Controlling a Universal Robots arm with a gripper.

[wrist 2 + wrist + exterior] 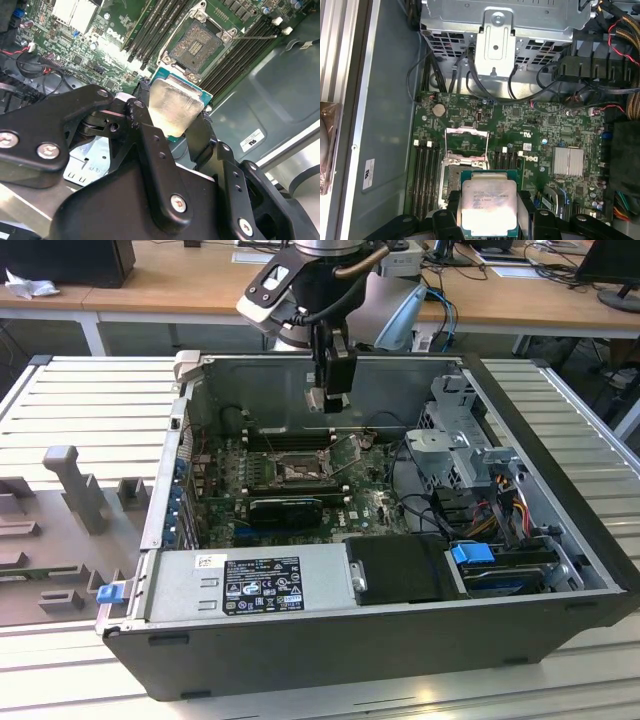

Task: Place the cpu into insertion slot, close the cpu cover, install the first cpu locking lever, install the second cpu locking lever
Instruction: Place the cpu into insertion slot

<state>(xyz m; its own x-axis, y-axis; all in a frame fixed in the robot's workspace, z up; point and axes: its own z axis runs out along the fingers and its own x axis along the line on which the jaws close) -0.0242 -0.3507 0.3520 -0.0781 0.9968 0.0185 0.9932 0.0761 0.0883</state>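
My gripper (328, 400) hangs above the open computer case, over the back of the green board. It is shut on the cpu (175, 107), a flat square chip with a pale silvery face, pinched by its edges between the black fingers (451, 212). The insertion slot (195, 47) lies open on the board a short way beyond the chip, its brownish contact field bare. In the first wrist view the cpu (489, 205) overlaps part of the insertion slot (449, 177). The cpu cover (466, 142), a grey frame plate, is swung open beside the socket. A thin wire lever (255, 36) stands free.
Long black memory slots (160, 22) flank the socket. A black card (285, 510) lies across the board nearer the power supply (250, 583). A metal drive cage (460, 455) with cables stands at the exterior view's right. The case walls (190, 430) enclose the space.
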